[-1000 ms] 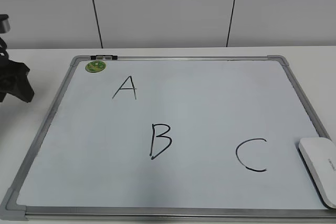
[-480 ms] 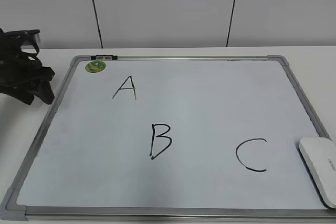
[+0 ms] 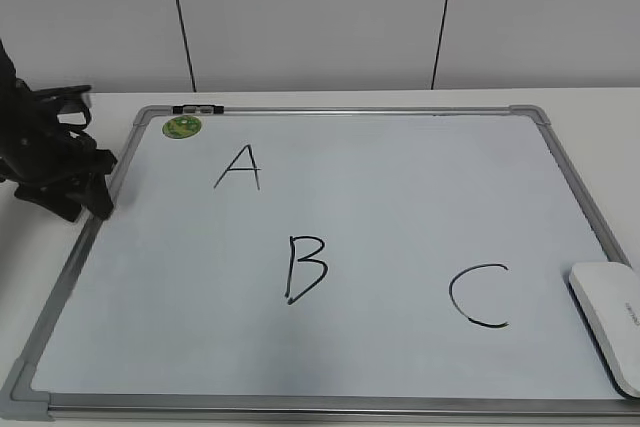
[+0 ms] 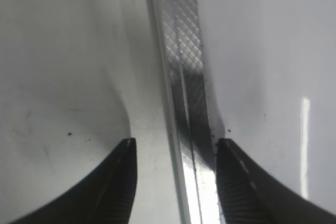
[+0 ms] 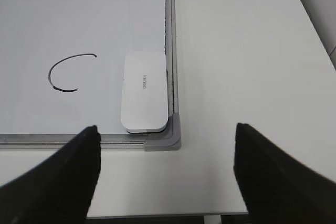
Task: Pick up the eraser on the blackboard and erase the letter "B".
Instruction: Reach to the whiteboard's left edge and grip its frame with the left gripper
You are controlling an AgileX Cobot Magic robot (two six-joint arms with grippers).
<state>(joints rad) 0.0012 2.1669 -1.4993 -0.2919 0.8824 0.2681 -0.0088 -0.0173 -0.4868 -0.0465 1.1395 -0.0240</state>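
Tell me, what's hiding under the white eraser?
The eraser lies flat on the blackboard, tucked into its corner beside the letter C. The patch of board beneath is covered, so any marks there can't be seen.

Lab-like: white table (image 3: 330,97), panelled wall (image 3: 320,17)

White eraser (image 5: 144,91) flat in blackboard (image 3: 330,404) corner beside "C"; letter "B" (image 3: 305,269) intact, board centre.

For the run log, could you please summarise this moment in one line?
left claw: open, straddling blackboard left frame | right claw: open, above table | eraser: untouched, beside C | letter "B": intact
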